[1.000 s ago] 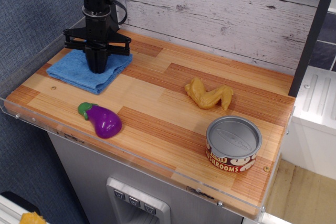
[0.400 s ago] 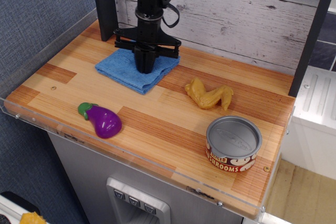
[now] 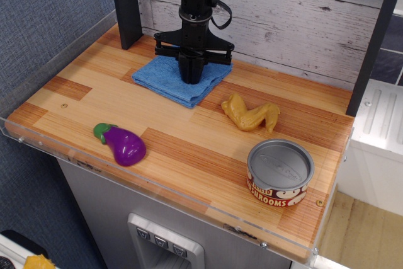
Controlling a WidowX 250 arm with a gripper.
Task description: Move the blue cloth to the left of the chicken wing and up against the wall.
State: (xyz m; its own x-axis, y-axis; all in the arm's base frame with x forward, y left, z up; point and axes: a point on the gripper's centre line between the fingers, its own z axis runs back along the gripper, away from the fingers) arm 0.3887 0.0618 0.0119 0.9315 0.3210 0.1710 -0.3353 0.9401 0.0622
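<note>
The blue cloth [image 3: 162, 77] lies folded on the wooden tabletop near the back, just left of the chicken wing [image 3: 249, 114] and a short way in front of the whitewashed plank wall [image 3: 296, 23]. My gripper [image 3: 191, 79] points straight down onto the cloth's right half, its fingers together and pressing down on the fabric, with the black cross-bar just above. The cloth's right corner lies close to the wing without touching it.
A purple toy eggplant [image 3: 123, 143] lies near the front left edge. A mushroom can [image 3: 280, 172] stands at the front right. A black post [image 3: 128, 11] stands at the back left corner beside the blue-grey fabric panel [image 3: 44, 17]. A clear lip [image 3: 157, 194] rims the table's front.
My gripper has dragged the blue cloth from the left side of the table to the right and back, toward the wall and the chicken wing. The other objects have not moved.
</note>
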